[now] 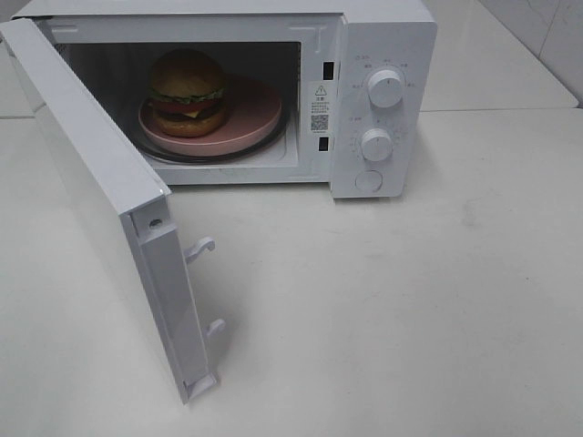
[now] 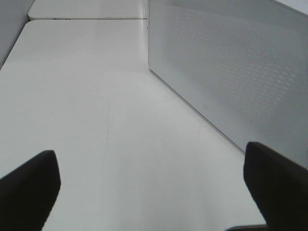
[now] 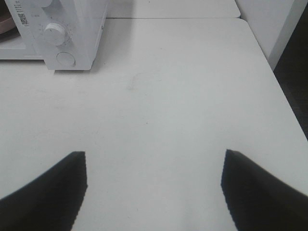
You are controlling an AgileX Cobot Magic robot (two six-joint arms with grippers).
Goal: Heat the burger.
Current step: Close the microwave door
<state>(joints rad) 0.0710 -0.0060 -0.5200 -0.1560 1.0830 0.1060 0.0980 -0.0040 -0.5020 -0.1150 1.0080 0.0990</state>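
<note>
Since the burger (image 1: 188,91) sits on its pink plate (image 1: 257,114) inside the microwave (image 1: 393,32), loading looks done; the door (image 1: 86,155) stands open and the dials (image 1: 386,88) await turning. The left gripper (image 2: 151,185) and right gripper (image 3: 154,190) hang empty, jaws wide apart.

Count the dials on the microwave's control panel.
2: the upper dial and the lower dial straight below it, right of the open cavity. A flat round button sits under both. None hidden.

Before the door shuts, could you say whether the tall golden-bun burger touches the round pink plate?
Touching: the exterior high view shows the golden-bun burger sitting directly on the round pink plate.
</note>
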